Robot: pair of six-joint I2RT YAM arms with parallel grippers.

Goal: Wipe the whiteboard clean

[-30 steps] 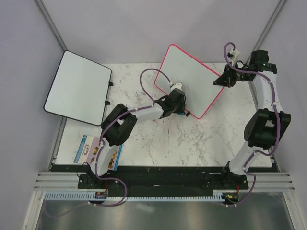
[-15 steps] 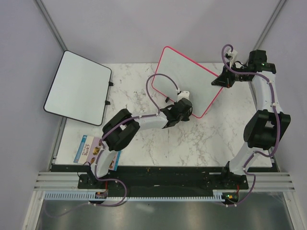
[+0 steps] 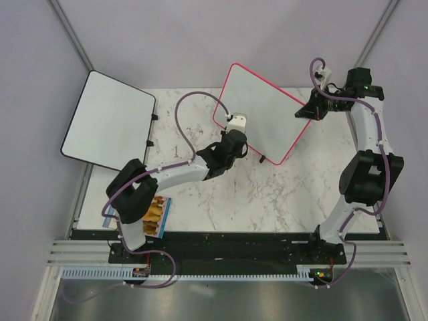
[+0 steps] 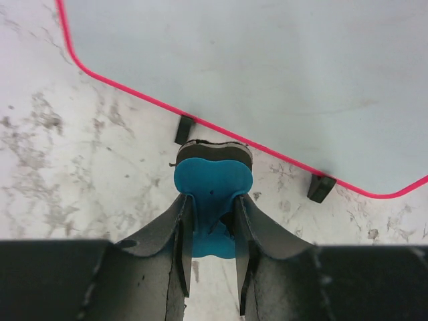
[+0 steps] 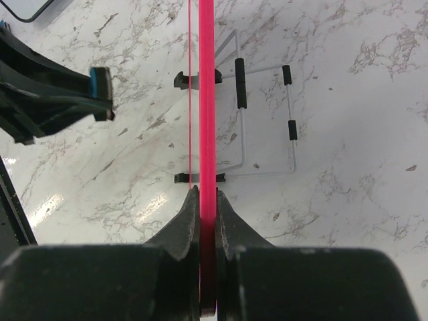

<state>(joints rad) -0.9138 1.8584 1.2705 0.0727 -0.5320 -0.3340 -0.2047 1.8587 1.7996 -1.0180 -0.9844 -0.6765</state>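
The whiteboard (image 3: 261, 110) is propped tilted at the far middle of the table (image 3: 267, 194). Its right edge is pinched by the right gripper (image 3: 313, 110), with the jaws closed tight on the pink frame. A blue eraser (image 4: 212, 184) is held in the narrow jaws of the left gripper (image 4: 212, 207), just at the lower frame between two black feet; contact cannot be told. A black-framed board (image 3: 110, 120) is seen far left.

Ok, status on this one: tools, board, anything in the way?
Left tool shut on eraser, by the board edge, off its face. Right tool clamped on board frame, board tilted up. Nothing between eraser and board.
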